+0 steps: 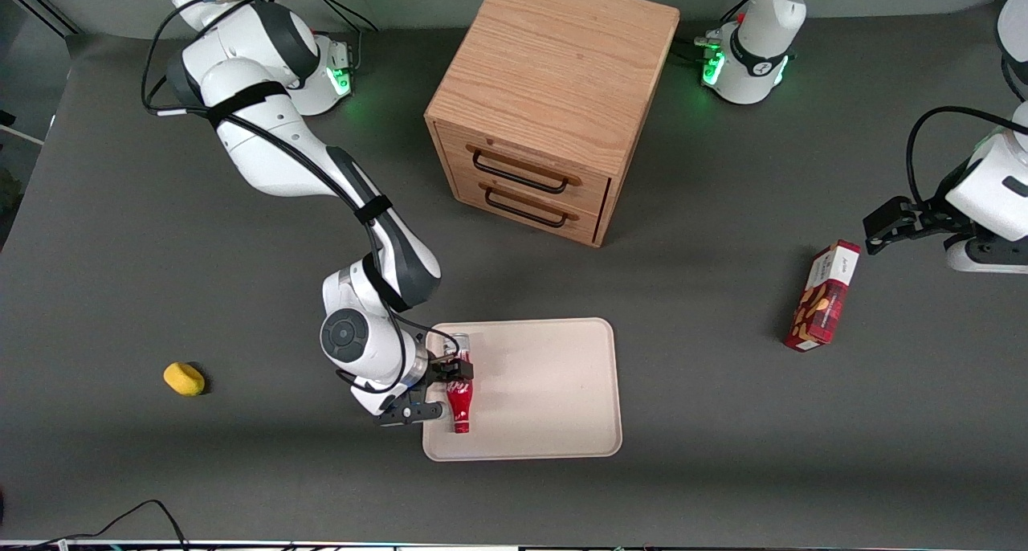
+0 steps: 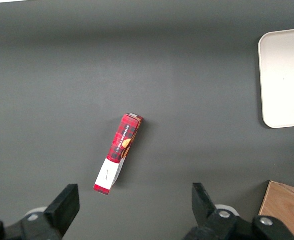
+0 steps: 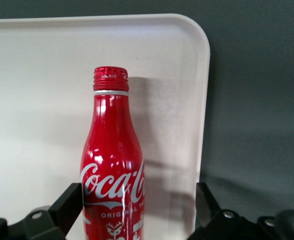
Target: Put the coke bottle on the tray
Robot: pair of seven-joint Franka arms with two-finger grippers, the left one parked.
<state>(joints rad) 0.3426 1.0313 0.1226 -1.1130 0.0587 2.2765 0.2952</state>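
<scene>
The coke bottle (image 1: 459, 394) is slim and red with white script, a red cap and a silver base. It lies on the pale beige tray (image 1: 546, 390), close to the tray's edge at the working arm's end, with its cap toward the front camera. My right gripper (image 1: 438, 390) is low over that edge with the bottle between its jaws. In the right wrist view the bottle (image 3: 112, 165) is next to one finger, and a clear gap separates it from the other finger (image 3: 203, 202). The gripper (image 3: 136, 210) is open. The tray (image 3: 36, 75) lies under the bottle.
A wooden two-drawer cabinet (image 1: 550, 101) stands farther from the front camera than the tray. A red-and-white snack box (image 1: 823, 295) lies toward the parked arm's end and shows in the left wrist view (image 2: 119, 152). A yellow object (image 1: 184, 378) lies toward the working arm's end.
</scene>
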